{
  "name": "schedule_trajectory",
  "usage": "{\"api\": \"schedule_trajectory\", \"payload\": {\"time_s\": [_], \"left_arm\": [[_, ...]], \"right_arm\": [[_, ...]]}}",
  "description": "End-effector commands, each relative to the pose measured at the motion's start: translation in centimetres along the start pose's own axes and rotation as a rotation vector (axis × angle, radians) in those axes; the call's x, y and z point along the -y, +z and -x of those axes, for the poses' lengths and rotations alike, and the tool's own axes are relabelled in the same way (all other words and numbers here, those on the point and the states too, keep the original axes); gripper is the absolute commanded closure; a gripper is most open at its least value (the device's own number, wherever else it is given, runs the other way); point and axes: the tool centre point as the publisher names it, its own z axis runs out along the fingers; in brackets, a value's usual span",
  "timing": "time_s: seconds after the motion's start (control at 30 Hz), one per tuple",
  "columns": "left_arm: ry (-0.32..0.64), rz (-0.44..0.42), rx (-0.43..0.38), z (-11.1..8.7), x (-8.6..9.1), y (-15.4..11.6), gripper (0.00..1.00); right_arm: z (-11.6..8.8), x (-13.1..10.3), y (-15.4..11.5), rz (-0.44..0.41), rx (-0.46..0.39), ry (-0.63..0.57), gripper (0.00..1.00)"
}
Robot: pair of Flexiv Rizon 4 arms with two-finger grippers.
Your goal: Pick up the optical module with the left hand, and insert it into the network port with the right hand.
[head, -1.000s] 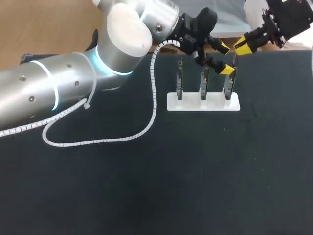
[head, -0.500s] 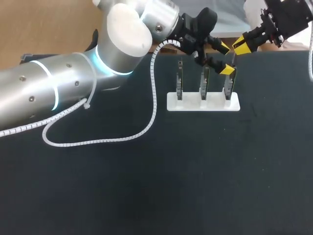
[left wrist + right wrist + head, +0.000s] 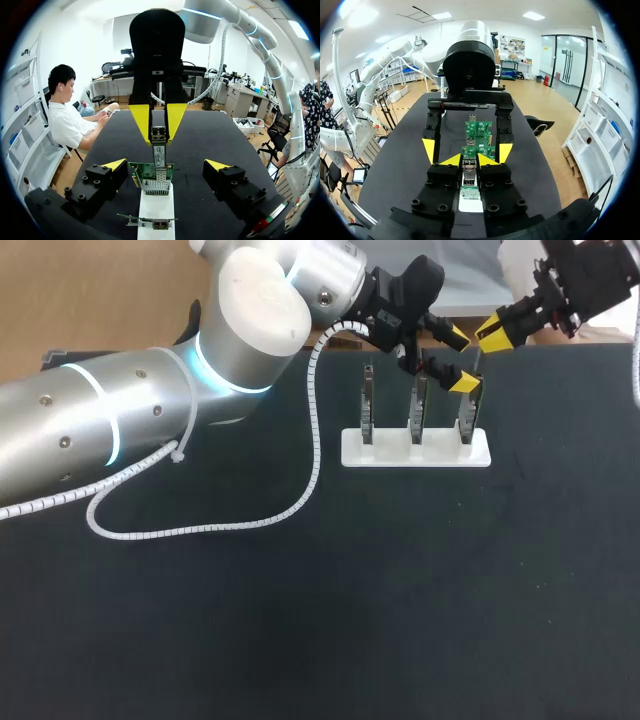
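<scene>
The optical module (image 3: 159,150), a slim silver piece, hangs upright with my right gripper (image 3: 494,336) shut on its upper end. Its lower end meets the metal network port (image 3: 155,186) on the rightmost green circuit board (image 3: 467,412). That board stands on a white stand (image 3: 415,450) with two more boards. My left gripper (image 3: 460,360) is open, with one fingertip on each side of that board and the module and touching neither. In the right wrist view the module (image 3: 469,169) sits between my right gripper's (image 3: 469,160) tips. The left gripper (image 3: 166,165) straddles the board.
A white coiled cable (image 3: 210,525) from my left arm hangs above the black table (image 3: 400,600) to the left of the stand. The other two boards (image 3: 368,405) stand in a row left of the one at the grippers.
My right gripper has hardly moved and still holds the module. The left arm and the stand have not moved.
</scene>
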Motion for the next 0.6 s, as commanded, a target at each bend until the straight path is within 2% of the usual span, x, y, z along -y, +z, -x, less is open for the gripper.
{"api": "schedule_trajectory", "payload": {"time_s": [0.03,0.6], "left_arm": [[0.000,-0.004,-0.004,0.08,-0.22,0.04,0.00],[0.000,-0.004,-0.004,0.08,-0.22,0.04,0.00]], "right_arm": [[0.04,-0.45,-0.05,-0.007,0.001,-0.003,1.00],[-0.54,-0.31,0.27,-0.001,-0.003,0.004,1.00]]}}
